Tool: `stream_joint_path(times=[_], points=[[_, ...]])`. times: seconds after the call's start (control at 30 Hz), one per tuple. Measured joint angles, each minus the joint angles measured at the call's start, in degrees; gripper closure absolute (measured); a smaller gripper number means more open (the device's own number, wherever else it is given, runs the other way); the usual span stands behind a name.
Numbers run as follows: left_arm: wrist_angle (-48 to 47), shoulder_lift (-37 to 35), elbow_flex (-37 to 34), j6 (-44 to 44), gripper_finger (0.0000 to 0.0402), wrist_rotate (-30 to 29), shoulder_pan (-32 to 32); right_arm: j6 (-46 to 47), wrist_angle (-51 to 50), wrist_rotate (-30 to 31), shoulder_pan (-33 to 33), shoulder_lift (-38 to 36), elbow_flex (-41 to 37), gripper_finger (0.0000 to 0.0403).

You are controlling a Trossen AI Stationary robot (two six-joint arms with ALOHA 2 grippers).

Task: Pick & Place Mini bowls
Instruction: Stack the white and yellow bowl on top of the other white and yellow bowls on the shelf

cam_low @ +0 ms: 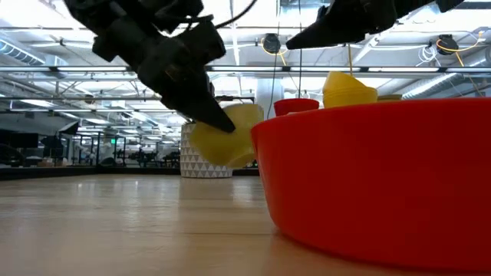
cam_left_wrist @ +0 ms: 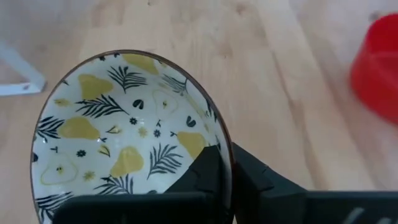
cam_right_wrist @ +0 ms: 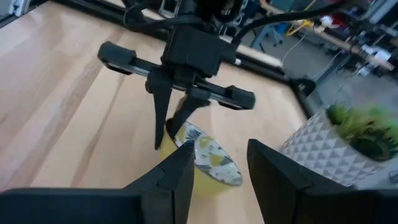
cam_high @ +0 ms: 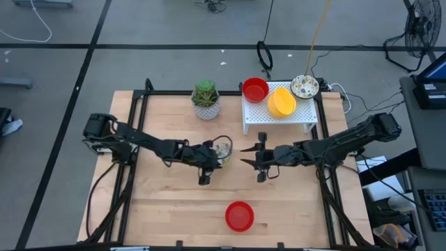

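Wooden desk (cam_high: 167, 202) carries a white perforated rack (cam_high: 279, 115) holding bowls. Left pincer (cam_high: 207, 159) pinches the rim of a cream, pear-patterned mini bowl (cam_left_wrist: 124, 130), lifted mid-desk. Right pincer (cam_high: 252, 157) hovers opposite, spread. Judgement: transport step; next, a handover or placement.

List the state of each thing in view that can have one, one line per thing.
Left gripper: shut on the patterned bowl's rim.
Cream bowl with yellow pear and leaf pattern: held tilted, clear of the wooden table.
Right gripper: open, empty, facing the left gripper.
Red plastic bowl on the table: upright, empty.
White perforated rack: carries red, yellow and patterned bowls.
Potted green plant: upright.
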Motion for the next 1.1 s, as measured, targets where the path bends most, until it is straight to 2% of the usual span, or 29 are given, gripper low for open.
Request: stream_joint_path(times=[0.17, 0.4, 0.5, 0.67, 0.87, 1.1], points=[[-6.3, 5.22, 5.84, 3.95, 0.0363, -0.07, 0.22, 2.87, -2.1, -0.05, 0.0, 1.32, 0.0, 0.0268], [-11.04, 9.2, 10.89, 6.5, 0.0388, -0.56, 0.23, 4.19, -4.62, -0.07, 0.0, 2.03, -0.09, 0.0268], [-10.83, 10.17, 11.66, 6.06, 0.0381, -1.95, 0.18, 4.62, -5.16, -0.06, 0.0, 2.01, -0.07, 0.0268], [-11.21, 10.17, 12.21, 2.44, 0.0322, -4.91, 0.22, 4.82, -5.19, -0.05, 0.0, 1.98, -0.07, 0.0268], [-10.96, 10.13, 12.42, 1.49, 0.0246, -5.01, 0.1, 5.61, -5.92, -0.07, 0.0, 1.98, -0.07, 0.0268], [-11.32, 6.85, 12.4, -0.95, 0.0162, -5.06, -0.78, 8.31, -9.71, -0.22, 0.0, 1.98, -0.07, 0.0244]])
